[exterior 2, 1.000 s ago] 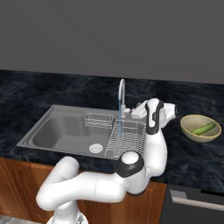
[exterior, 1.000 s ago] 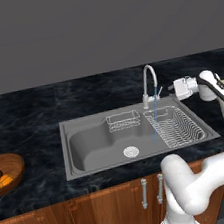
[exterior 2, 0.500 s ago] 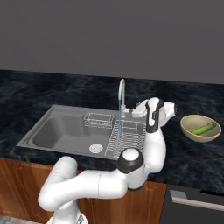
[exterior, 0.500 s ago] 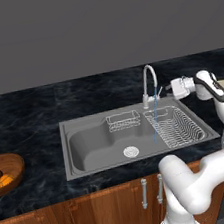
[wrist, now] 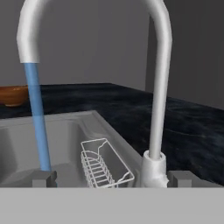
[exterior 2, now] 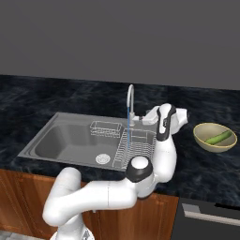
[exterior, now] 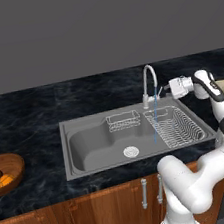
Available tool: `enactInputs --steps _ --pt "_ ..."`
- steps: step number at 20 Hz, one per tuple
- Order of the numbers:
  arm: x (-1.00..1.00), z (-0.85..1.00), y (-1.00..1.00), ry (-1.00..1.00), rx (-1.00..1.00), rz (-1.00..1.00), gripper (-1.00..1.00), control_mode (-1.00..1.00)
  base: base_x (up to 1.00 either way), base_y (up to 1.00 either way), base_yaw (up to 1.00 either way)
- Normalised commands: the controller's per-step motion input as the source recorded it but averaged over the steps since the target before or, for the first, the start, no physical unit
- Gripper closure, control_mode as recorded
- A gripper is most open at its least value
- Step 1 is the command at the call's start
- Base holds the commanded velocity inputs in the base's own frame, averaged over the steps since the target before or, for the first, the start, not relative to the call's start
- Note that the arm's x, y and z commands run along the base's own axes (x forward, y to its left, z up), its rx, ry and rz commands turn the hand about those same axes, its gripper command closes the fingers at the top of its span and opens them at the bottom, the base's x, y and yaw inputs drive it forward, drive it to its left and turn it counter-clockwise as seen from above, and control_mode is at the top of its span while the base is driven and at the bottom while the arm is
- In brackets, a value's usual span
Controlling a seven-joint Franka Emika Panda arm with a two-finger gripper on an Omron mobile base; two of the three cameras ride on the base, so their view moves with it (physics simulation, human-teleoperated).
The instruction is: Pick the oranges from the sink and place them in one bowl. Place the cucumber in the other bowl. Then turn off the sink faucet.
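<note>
Hand view: my gripper (wrist: 112,178) spread wide, empty, at the faucet's foot
My fingertips (wrist: 43,178) flank the sink faucet (wrist: 158,87), rising from the back rim of the sink (exterior: 90,160), water running. Rigid, slick chrome, firmly fixed; I'd judge the base the place to push, though I can't make out a lever

Glossy white arm (exterior: 194,183), dark joint bands, grey-capped elbow.

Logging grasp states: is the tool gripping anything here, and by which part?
Nothing is held. The tool stands open, its tips either side of the tall chrome gooseneck faucet base, not closed on it.
</note>
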Motion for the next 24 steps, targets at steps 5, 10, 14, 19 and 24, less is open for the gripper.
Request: enactInputs --steps 5,10,14,19,24 --pt "0.0 0.0 0.17 0.0 0.0 0.02 -1.0 -1.0 0.0 0.0 0.0" --pt "-0.03 0.0 -0.02 0.0 0.0 0.0 -1.0 -1.0 0.0 0.0 0.0" --pt "-0.05 0.0 -0.11 0.0 0.0 -0.02 -1.0 -1.0 0.0 0.0 0.0" --pt "0.0 -0.01 -0.12 0.0 0.0 -0.03 -1.0 -1.0 0.0 0.0 0.0" --pt "0.1 -0.06 -0.09 0.0 0.0 -0.07 -1.0 -1.0 0.0 0.0 0.0"
